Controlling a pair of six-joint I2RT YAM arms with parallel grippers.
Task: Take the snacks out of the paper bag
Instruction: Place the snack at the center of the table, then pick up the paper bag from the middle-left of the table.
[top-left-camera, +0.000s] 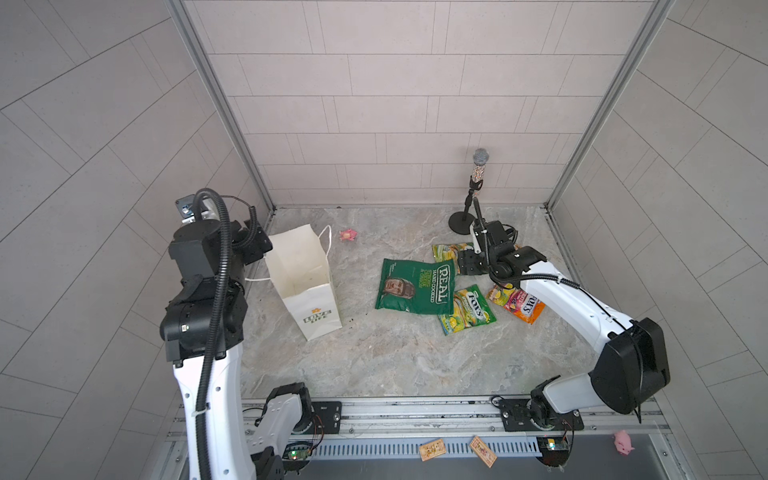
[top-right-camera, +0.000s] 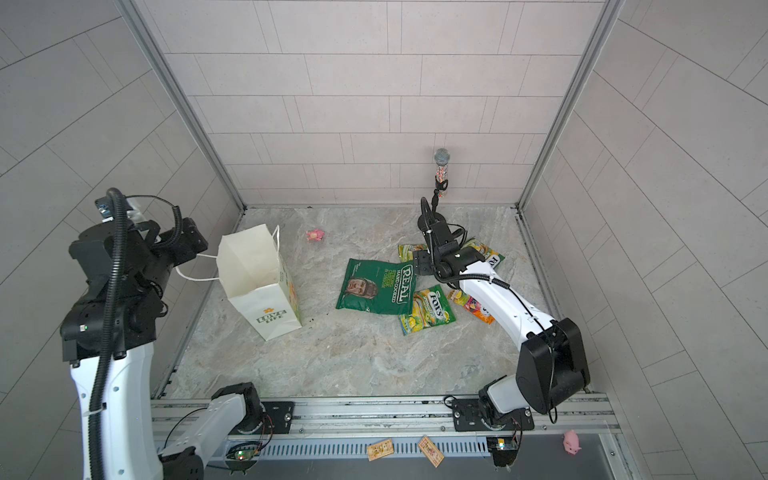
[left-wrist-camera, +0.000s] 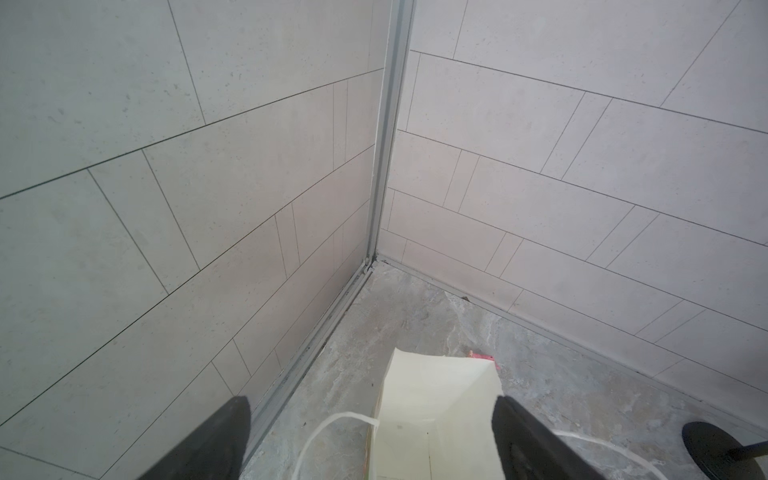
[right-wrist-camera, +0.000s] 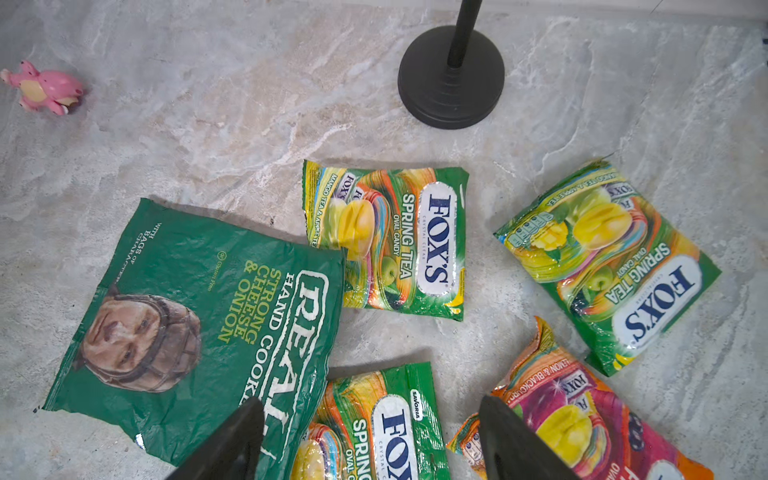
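Note:
The white paper bag (top-left-camera: 307, 286) (top-right-camera: 262, 291) stands upright at the left with its mouth open, and what shows of its inside (left-wrist-camera: 436, 399) is bare. My left gripper (left-wrist-camera: 370, 402) (top-right-camera: 191, 245) hangs open just left of the bag's rim, by a cord handle (left-wrist-camera: 332, 419), holding nothing. The snacks lie flat on the floor at the right. They are the dark green crisp packet (top-left-camera: 415, 286) (right-wrist-camera: 199, 316) and several FOX'S packets (right-wrist-camera: 390, 241) (right-wrist-camera: 606, 266) (top-left-camera: 467, 309), one of them orange-pink (right-wrist-camera: 582, 424). My right gripper (right-wrist-camera: 370, 403) (top-left-camera: 467, 264) hovers open over them, empty.
A black microphone stand (top-left-camera: 461, 220) (right-wrist-camera: 451, 79) stands just behind the right gripper. A pink pig toy (top-left-camera: 347, 235) lies behind the bag and another (top-left-camera: 622, 442) at the front right. Two tan wooden rectangles (top-left-camera: 432, 450) rest on the front rail. Tiled walls close three sides.

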